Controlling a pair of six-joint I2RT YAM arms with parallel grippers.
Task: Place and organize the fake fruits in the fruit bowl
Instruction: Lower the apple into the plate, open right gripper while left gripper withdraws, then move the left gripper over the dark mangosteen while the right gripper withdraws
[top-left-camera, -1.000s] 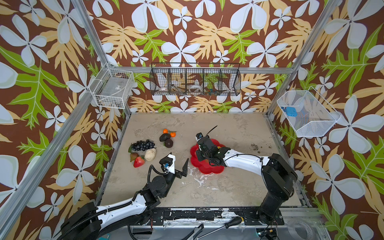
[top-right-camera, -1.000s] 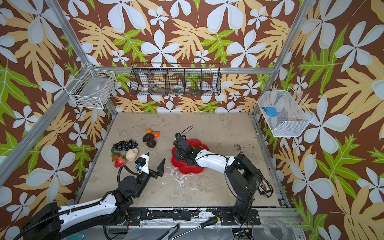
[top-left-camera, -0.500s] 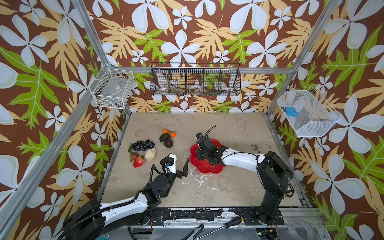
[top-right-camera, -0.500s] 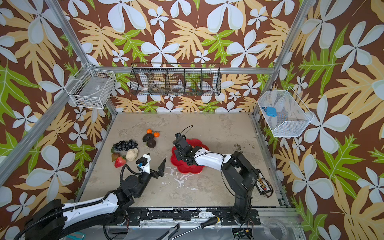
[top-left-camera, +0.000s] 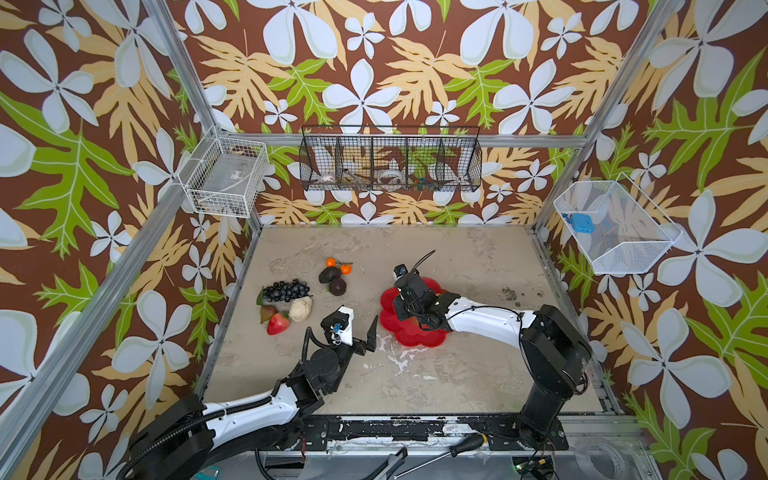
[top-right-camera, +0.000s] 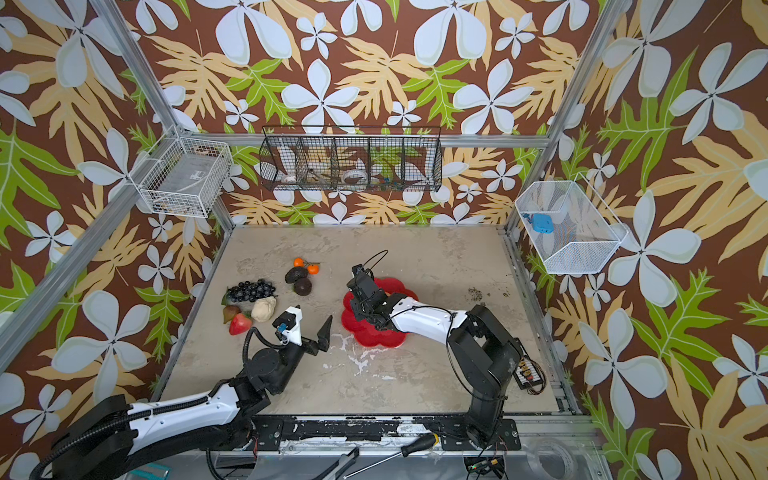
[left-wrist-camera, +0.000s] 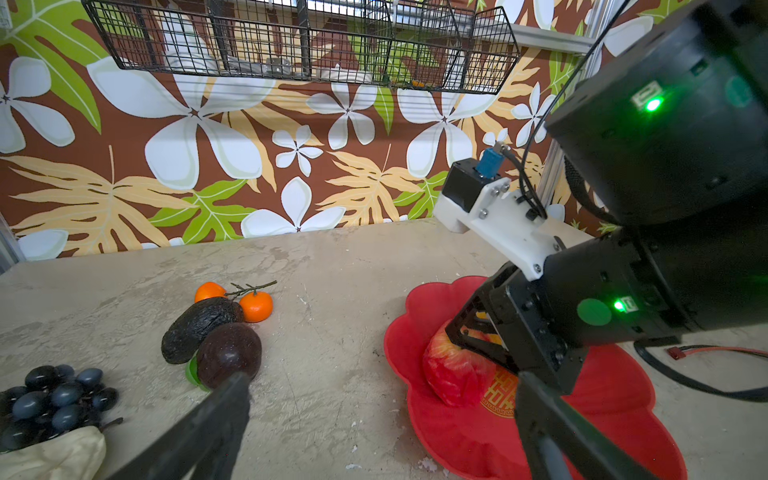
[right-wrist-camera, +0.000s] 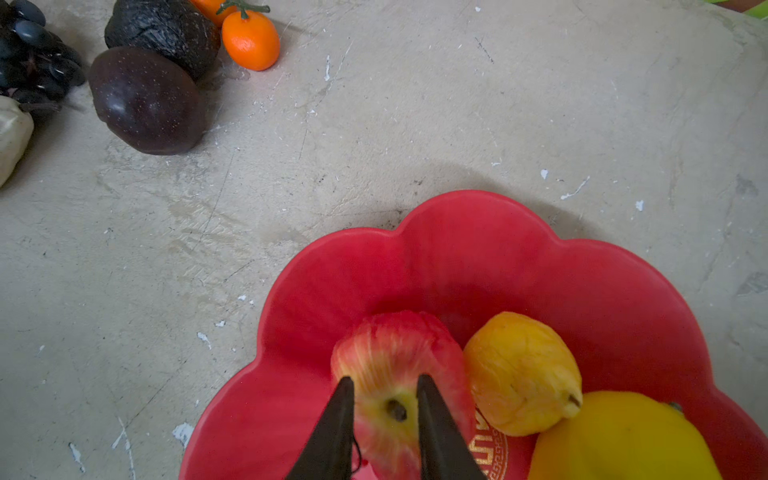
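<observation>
1. Now my right gripper (right-wrist-camera: 385, 380) hangs over the fruit bowl (right-wrist-camera: 478, 249), with its jaws parted only a little, narrower than the red apple (right-wrist-camera: 386, 345) directly beneath them.
2. The apple's stem pit shows in the gap between my fingertips (right-wrist-camera: 345, 390). Whether the tips touch the skin I cannot tell, because the wrist view is too close.
3. The apple lies inside the bowl, just beside the gold centre (right-wrist-camera: 492, 455).
4. Both lemons are in the bowl too, on the side of my right gripper away from the loose fruit. The small lemon (right-wrist-camera: 519, 374) sits right beside the apple and the larger lemon (right-wrist-camera: 615, 436) just past it.
5. My left gripper (top-left-camera: 359, 328) hovers above the table (top-left-camera: 436, 374), jaws spread wide and empty.
6. The bowl's scalloped rim lies near that gripper's right finger but apart from it.
7. Beyond the left gripper, farther from my base, the avocado (top-left-camera: 329, 274) lies against a dark maroon fruit (top-left-camera: 337, 286). The two stemmed oranges (top-left-camera: 345, 269) sit just past them.
8. Off to the left gripper's left, four pieces cluster on the table, well apart from the bowl. They are the grape bunch (top-left-camera: 286, 289), the cream lumpy piece (top-left-camera: 300, 309), the strawberry (top-left-camera: 277, 324) and the pear (top-left-camera: 268, 312).
</observation>
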